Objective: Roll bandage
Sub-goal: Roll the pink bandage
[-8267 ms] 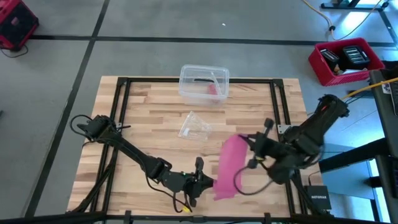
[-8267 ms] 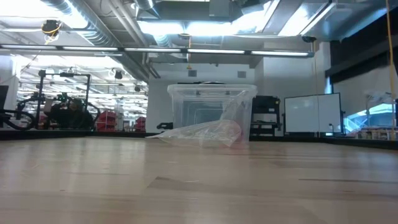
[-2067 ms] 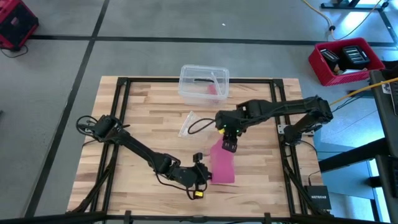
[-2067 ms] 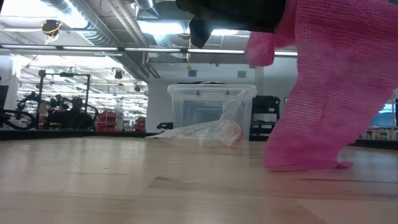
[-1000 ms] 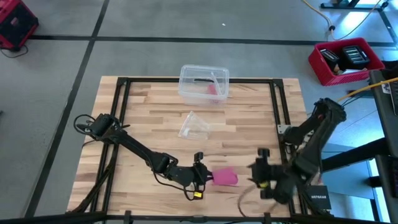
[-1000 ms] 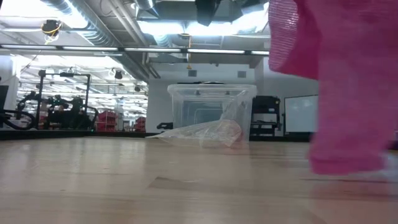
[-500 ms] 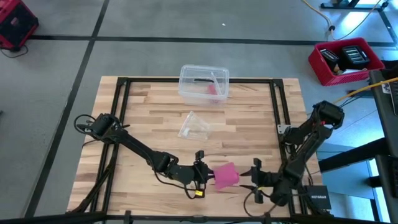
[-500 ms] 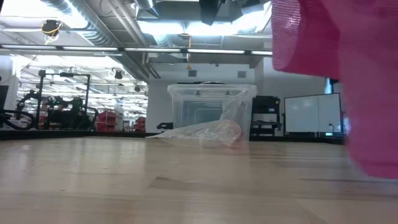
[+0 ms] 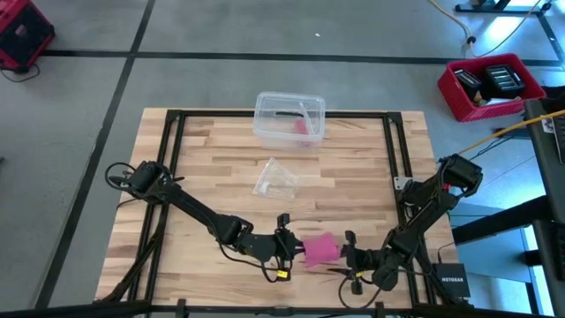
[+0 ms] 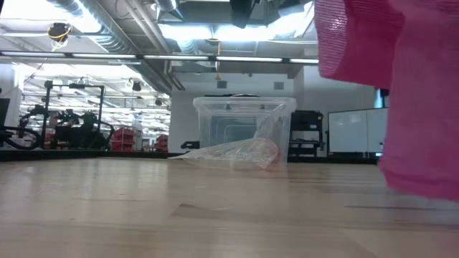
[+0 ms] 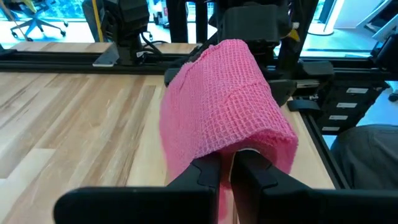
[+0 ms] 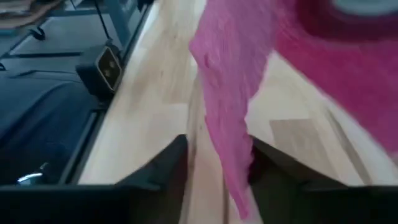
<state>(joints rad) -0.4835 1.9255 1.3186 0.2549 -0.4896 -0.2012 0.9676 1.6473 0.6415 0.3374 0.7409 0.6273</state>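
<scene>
Bandage (image 9: 320, 250) lower centre of high view, bunched pink fold lifted off desk (image 9: 353, 177). Left pincer (image 9: 288, 248) clamped on its left end. Right pincer (image 9: 347, 255) at its right end, fingers apart, fabric hanging between them in right wrist view. Clear box (image 9: 290, 117) at desk's top edge, plastic wrapper (image 9: 275, 179) mid-desk, both well apart from bandage. Low view: bandage (image 10: 401, 86) fills right side, hiding pincers; left wrist view shows mesh weave (image 11: 221, 106).
</scene>
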